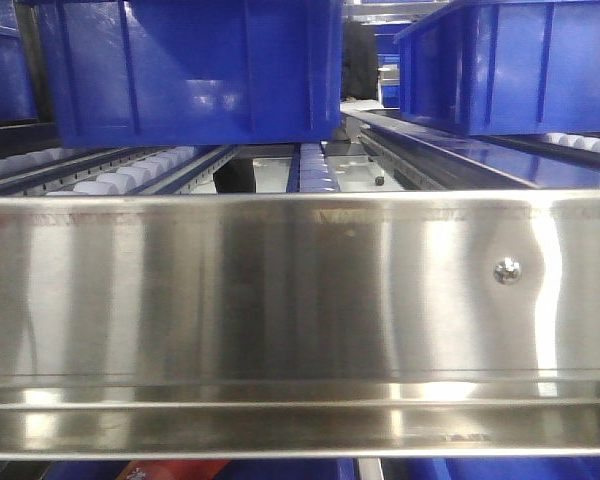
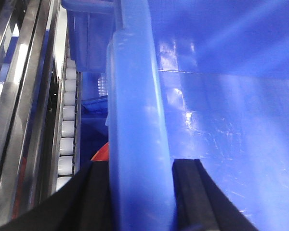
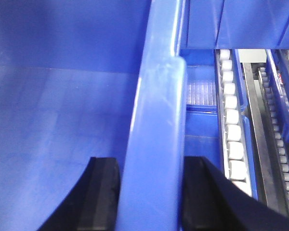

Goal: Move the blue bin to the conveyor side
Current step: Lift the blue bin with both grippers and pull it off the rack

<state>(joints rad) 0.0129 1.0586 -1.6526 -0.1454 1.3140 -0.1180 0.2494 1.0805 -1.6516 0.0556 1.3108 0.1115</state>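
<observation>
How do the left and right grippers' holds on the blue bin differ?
The left gripper has the inside of the blue bin on its right and white rollers on its left; the right gripper has them mirrored. Something orange shows by the left gripper, nothing such by the right gripper. Both straddle the thick rim, fingers against it.

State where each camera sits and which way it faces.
Front: behind the steel rail, facing forward at three blue crates on roller tracks; no robot parts show.
Left wrist: above the left gripper, looking along its black fingers astride the rim of the blue bin.
Right wrist: same over the right gripper, bin interior at left.
Shared: both wrists show the bin and white rollers.
</observation>
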